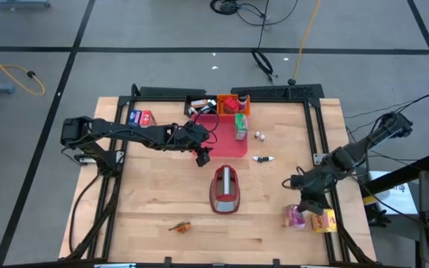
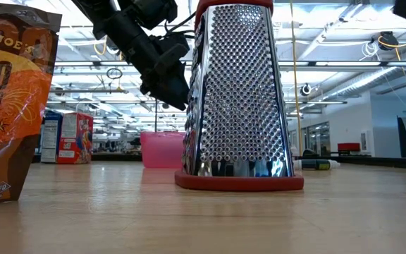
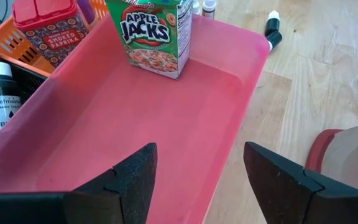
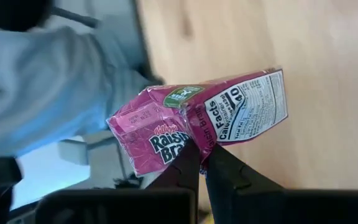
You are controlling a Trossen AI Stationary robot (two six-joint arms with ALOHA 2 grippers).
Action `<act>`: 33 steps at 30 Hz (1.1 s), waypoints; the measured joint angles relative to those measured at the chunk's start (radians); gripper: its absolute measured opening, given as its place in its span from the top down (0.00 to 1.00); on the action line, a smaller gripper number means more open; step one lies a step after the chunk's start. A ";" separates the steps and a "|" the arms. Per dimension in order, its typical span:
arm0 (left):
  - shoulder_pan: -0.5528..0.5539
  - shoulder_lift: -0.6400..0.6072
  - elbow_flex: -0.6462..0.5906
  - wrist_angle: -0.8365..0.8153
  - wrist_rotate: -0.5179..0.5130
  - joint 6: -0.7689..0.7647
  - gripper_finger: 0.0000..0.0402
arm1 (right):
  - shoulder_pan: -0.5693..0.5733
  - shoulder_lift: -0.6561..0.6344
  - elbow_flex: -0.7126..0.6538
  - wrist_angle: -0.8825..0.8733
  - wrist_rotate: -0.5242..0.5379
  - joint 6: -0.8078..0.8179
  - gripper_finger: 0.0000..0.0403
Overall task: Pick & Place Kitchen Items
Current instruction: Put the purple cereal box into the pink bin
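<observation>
My right gripper (image 1: 304, 202) is at the table's near right corner, shut on a pink Raisin Bran carton (image 4: 197, 118). A yellow carton (image 1: 324, 220) lies just beside it. My left gripper (image 3: 197, 162) hangs open above the near part of the pinkish-red tray (image 3: 135, 118), touching nothing. A green Apple Jacks carton (image 3: 154, 34) stands upright at the tray's far end. A blue-red-white carton (image 1: 140, 117) stands at the far left. Two tiny white bottles (image 1: 261, 136) stand right of the tray. An orange-brown packet (image 1: 181, 225) stands near the front edge. My right gripper pinches the pink carton between its two fingertips (image 4: 188, 163), at the long edge (image 4: 205, 142) where the front panel meets the nutrition-facts side. The fingers lie across the carton, about mid-length. The carton sits tilted; whether it is clear of the table I cannot tell.
A tall metal grater (image 1: 226, 190) with a dark-red base stands in the middle of the table, just near of the tray. An orange basket (image 1: 233, 104) with jars and a dark bottle sits behind the tray. A small dark-capped bottle (image 1: 263, 158) lies right of the tray.
</observation>
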 joint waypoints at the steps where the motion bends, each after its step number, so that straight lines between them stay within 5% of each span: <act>1: 0.000 0.000 0.000 0.000 0.000 0.000 0.39 | -0.023 0.002 0.000 0.034 -0.008 -0.034 0.99; 16: 0.000 0.000 0.000 0.000 0.000 0.005 0.39 | -0.444 0.108 0.001 0.237 -0.023 -0.497 0.99; 25: 0.000 0.000 0.000 0.000 0.000 0.010 0.39 | -0.720 0.117 0.001 0.309 0.028 -0.516 0.99; 33: 0.000 0.000 0.000 0.000 0.000 0.015 0.39 | -0.832 0.117 0.002 0.458 0.062 -0.491 0.99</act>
